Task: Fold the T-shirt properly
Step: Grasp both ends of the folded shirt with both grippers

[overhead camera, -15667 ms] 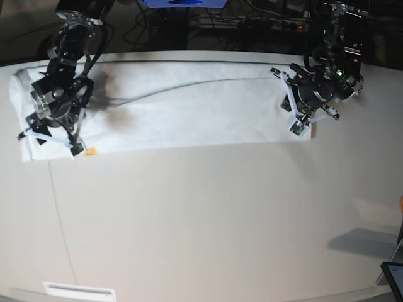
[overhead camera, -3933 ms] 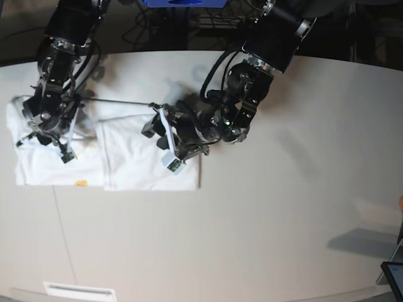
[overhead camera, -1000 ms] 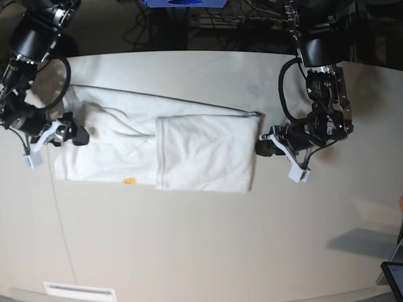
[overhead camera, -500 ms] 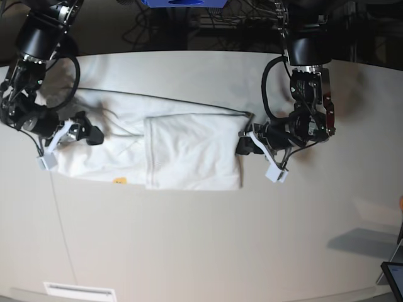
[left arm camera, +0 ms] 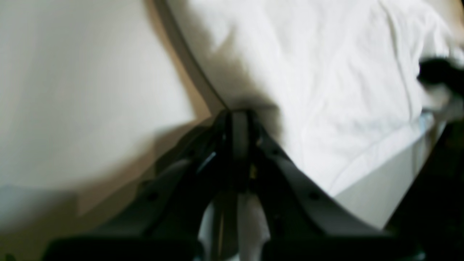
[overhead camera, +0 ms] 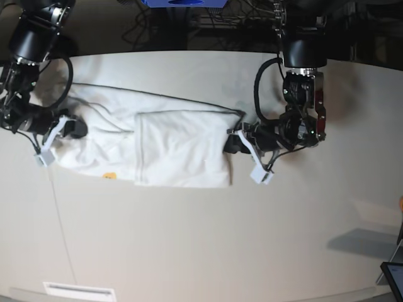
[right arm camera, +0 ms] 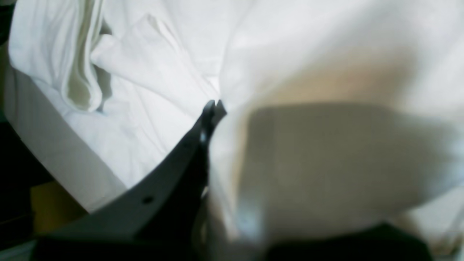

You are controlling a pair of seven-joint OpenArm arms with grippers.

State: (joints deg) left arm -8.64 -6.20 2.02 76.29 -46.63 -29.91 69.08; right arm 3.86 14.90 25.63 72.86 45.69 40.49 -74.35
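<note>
The white T-shirt (overhead camera: 176,148) lies on the table as a long strip, its right part folded over as a flat panel. A small orange bit of print (overhead camera: 109,175) shows at its front edge. My left gripper (overhead camera: 234,142) is shut on the shirt's right edge; in the left wrist view (left arm camera: 237,117) its jaws are pinched on the hem with the cloth (left arm camera: 326,90) spreading beyond. My right gripper (overhead camera: 73,128) is shut on the shirt's left end; in the right wrist view (right arm camera: 214,107) the cloth (right arm camera: 145,108) drapes over one finger.
The pale table (overhead camera: 208,239) ends at a dark back edge with cables (overhead camera: 220,25) behind it. A tablet corner (overhead camera: 394,277) sits at the front right. A white label (overhead camera: 79,290) lies at the front left edge.
My left gripper has pulled the shirt's right edge further left, so the folded panel has slid left. My right gripper has moved down and slightly left with the left end.
</note>
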